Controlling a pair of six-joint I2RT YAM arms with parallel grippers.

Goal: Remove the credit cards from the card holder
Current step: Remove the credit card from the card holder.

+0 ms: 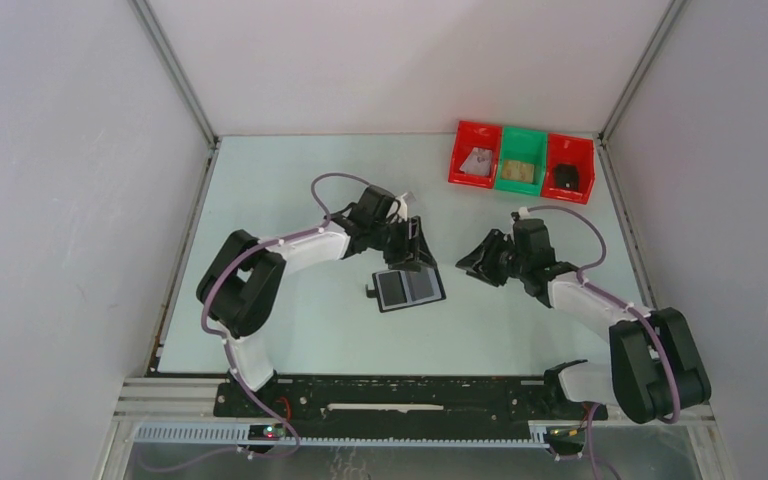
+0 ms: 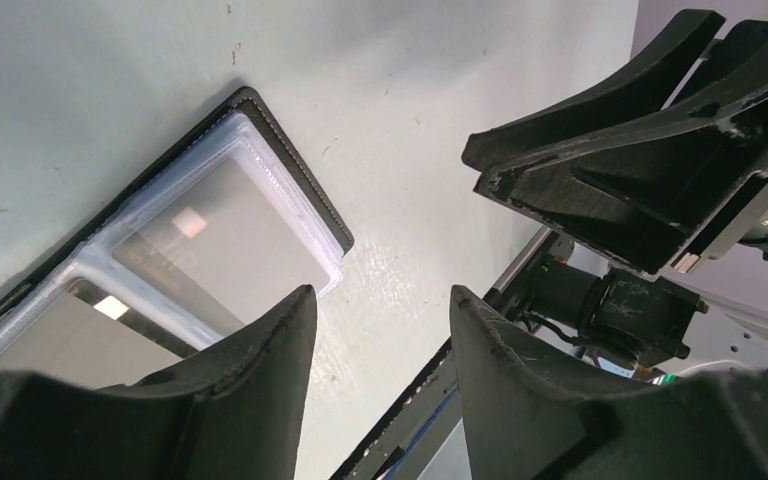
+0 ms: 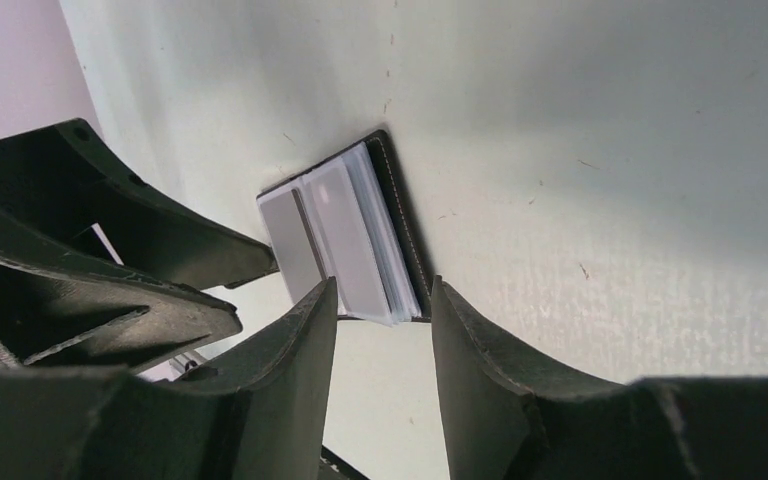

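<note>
The pale table (image 1: 290, 190) carries everything. The left arm (image 1: 260, 270) bends in from the left and the right arm (image 1: 620, 330) from the right, and both reach toward the middle.

At the far right corner stand three bins in a row, touching each other: a red bin (image 1: 457, 160), a green bin (image 1: 520, 140) and another red bin (image 1: 590, 165). Each one has a small thing inside.

The card holder (image 1: 409, 289) lies opened flat near the middle of the table, with its inner side up and its little tab (image 1: 371, 292) pointing left.

The left gripper (image 1: 416, 255) hangs at the far edge of the holder. Its fingers (image 2: 260, 370) stand apart with nothing between them. Whether they touch the holder cannot be told.

The right gripper (image 1: 472, 268) is just to the right of the holder and apart from it. Its fingers (image 3: 480, 360) are also spread and hold nothing.

The credit cards (image 2: 220, 230) are inside the clear sleeves of the holder. They look grey, and one has a small bright square.
</note>
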